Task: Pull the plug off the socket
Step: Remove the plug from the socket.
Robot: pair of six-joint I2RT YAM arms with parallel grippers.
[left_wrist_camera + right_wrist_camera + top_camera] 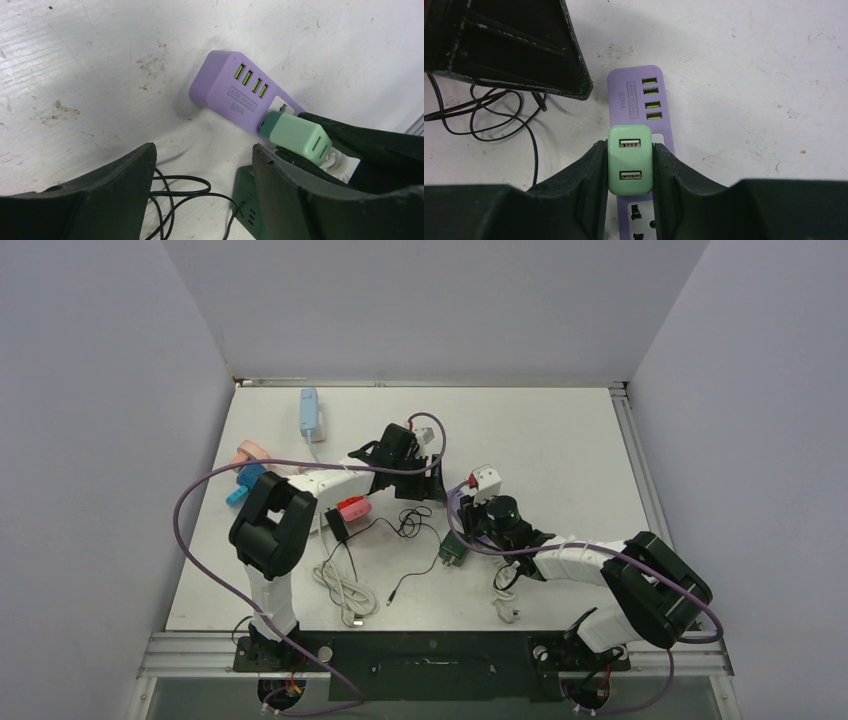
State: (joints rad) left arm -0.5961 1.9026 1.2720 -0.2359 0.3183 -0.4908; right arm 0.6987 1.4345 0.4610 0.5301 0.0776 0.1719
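Observation:
A purple power strip [636,95] with a row of USB ports lies flat on the white table; it also shows in the left wrist view [230,87]. A mint-green USB charger plug [630,160] sits against its white socket face and also shows in the left wrist view [297,136]. My right gripper [630,150] is shut on the green plug, one finger on each side. My left gripper [202,150] is open and empty, hovering just left of the strip, above a black cable [175,187]. In the top view the two grippers meet mid-table, left [418,485] and right [478,512].
A dark green socket block [452,552] lies near the right gripper. A black cable [405,525] and a coiled white cable [345,592] lie in front. A red plug [352,508], a black adapter [486,480], a blue strip [309,412] and pink-blue items [245,465] lie around.

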